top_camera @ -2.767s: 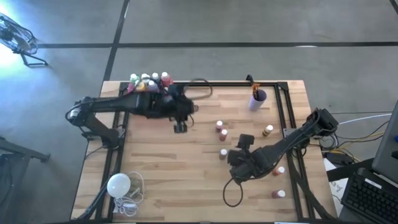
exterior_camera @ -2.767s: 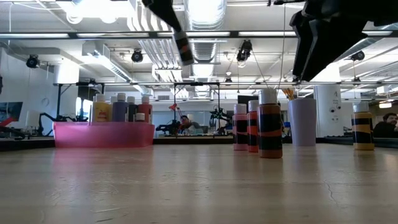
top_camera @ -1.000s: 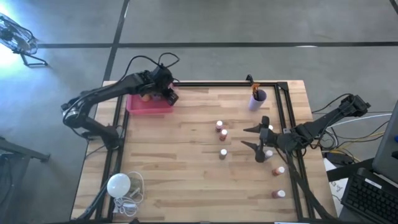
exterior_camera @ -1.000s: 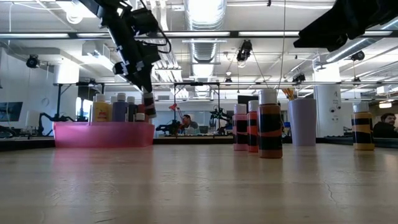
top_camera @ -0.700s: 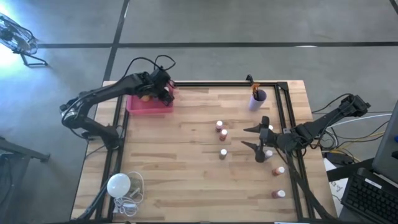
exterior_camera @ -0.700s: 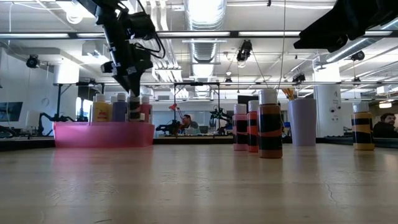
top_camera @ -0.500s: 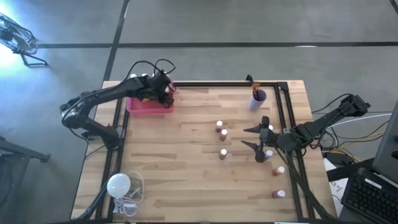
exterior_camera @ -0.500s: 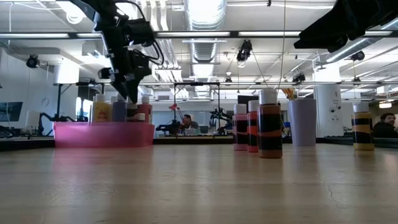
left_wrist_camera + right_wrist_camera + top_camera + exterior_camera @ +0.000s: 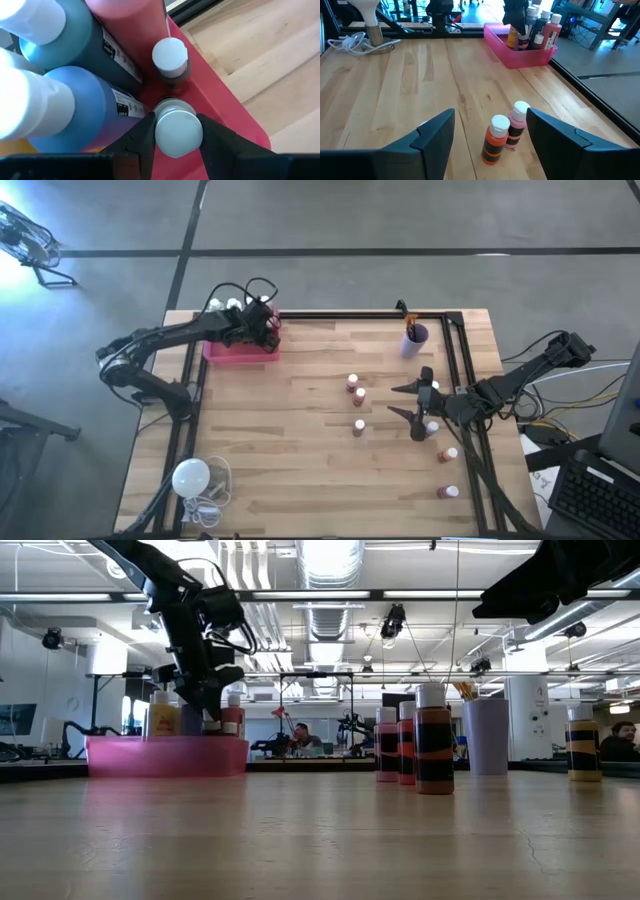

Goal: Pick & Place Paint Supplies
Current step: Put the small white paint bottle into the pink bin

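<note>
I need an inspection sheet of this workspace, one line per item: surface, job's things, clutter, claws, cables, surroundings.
Surface: wooden table, black rails along its edges.
Job's things: pink bin holding paint bottles; small bottles standing mid-table; purple cup at the far edge.
Clutter: white bulb near corner.
Claws: left claw shut on a small bottle inside the bin; right claw open, empty.
Cables: bulb's cord coiled beside it.
Surroundings: person seated far behind.

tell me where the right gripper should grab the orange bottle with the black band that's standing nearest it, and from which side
Grip the orange bottle on its straight round body, just under the white cap, coming down from above. It stands upright, and a pink bottle sits close beside it, so set the right gripper fingers across the free sides, away from that neighbour.
</note>
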Robot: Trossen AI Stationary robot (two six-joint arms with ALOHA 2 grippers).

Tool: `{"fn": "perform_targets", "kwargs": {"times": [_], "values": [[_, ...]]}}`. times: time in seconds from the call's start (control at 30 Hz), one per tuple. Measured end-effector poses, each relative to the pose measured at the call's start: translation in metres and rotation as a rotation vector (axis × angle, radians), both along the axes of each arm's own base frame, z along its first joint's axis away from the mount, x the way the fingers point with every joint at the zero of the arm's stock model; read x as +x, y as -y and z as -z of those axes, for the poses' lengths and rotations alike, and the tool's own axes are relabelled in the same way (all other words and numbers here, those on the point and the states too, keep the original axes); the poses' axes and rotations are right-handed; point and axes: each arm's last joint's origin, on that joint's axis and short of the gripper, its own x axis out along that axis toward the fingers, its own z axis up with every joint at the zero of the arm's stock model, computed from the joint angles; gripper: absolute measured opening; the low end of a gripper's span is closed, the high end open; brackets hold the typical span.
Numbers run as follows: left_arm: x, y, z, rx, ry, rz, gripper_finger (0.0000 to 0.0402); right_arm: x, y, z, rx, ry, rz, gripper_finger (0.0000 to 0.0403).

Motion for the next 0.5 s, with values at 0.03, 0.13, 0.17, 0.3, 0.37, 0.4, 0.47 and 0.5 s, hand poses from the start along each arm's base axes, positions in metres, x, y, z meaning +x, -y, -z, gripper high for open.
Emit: {"fn": "perform_targets", "kwargs": {"times": [0.03, 0.13, 0.17, 0.3, 0.37, 0.4, 0.47, 0.5], "values": [[-0.0001, 0.0000, 0.0010, 0.000, 0.004, -0.003, 0.0131, 0.0000, 0.0000, 0.0000, 0.000, 0.000, 0.000, 0.0246], [-0.0010, 0.0003, 0.0043, 0.005, -0.003, -0.017, 0.0131, 0.0000, 0.0000, 0.0000, 0.000, 0.000, 0.000, 0.0253], [-0.0010, -0.0002, 0.0053, 0.014, -0.006, -0.027, 0.0131, 0.0000, 0.0000, 0.0000, 0.000, 0.000, 0.000, 0.0255], [-0.0004, -0.0015, 0.0061, 0.043, -0.005, -0.044, 0.0131, 0.0000, 0.0000, 0.0001, 0.000, 0.000, 0.000, 0.0258], [0.0005, -0.0023, 0.0053, 0.051, 0.010, -0.050, 0.0131, 0.0000, 0.0000, 0.0002, -0.001, 0.000, 0.000, 0.0255], [0.0005, -0.0023, 0.0053, 0.051, 0.011, -0.052, 0.0131, 0.0000, 0.0000, 0.0002, -0.001, -0.001, 0.000, 0.0252], [0.0007, -0.0025, 0.0063, 0.047, 0.009, -0.055, 0.0131, 0.0000, 0.0000, 0.0002, -0.001, -0.001, 0.000, 0.0246], [0.0011, -0.0028, 0.0073, 0.044, 0.007, -0.056, 0.0131, -0.0001, 0.0000, 0.0005, -0.001, -0.001, 0.000, 0.0243]]}}
